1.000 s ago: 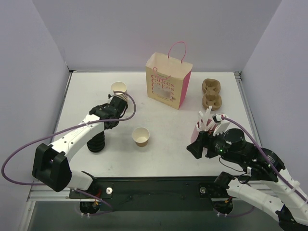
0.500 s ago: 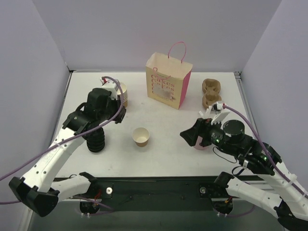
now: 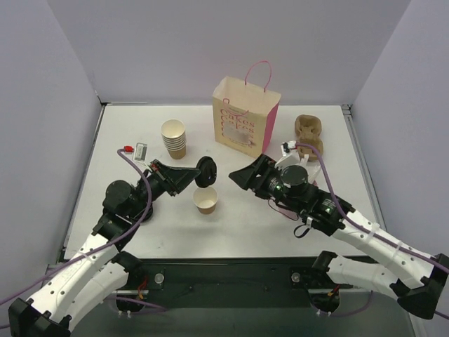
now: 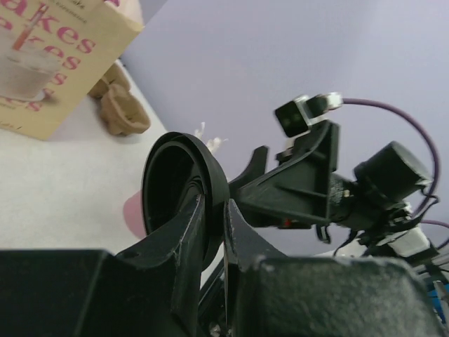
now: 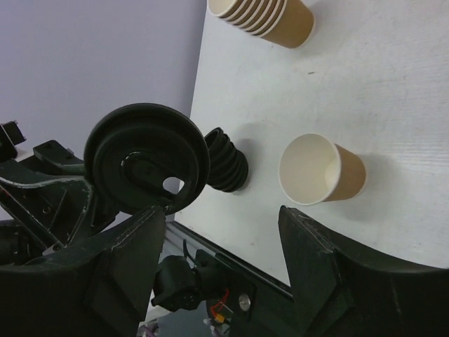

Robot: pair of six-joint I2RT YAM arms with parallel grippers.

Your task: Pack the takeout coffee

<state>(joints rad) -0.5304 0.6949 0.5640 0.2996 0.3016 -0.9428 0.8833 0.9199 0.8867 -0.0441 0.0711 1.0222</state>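
Our left gripper (image 4: 214, 225) is pinched shut on the black lid (image 4: 179, 182), gripping it edge-on at the rim so that the disc stands nearly upright and clear of the table (image 3: 140, 140). The lid's own cup (image 3: 205, 199) stands just beside it on the table, upright, open-mouthed and untouched, so the takeout coffee is in two parts for now. Our right gripper (image 5: 223, 214) faces them with its jaws spread wide and nothing between them.

We judge the cup to be light and easily tipped. Its inside looks pale and dry from the right wrist view, though we cannot see to the bottom. The paper wall will buckle under a hard squeeze, so we would grip it gently across the body, below the stiffer rolled rim. The lid looks thin, smooth and a little slippery. Held by its edge it could twist, and it has to lie flat before it will seat.

Farther out stand the stack of lidless cups (image 3: 174, 137) and the paper bag (image 3: 245, 119), upright at the back.
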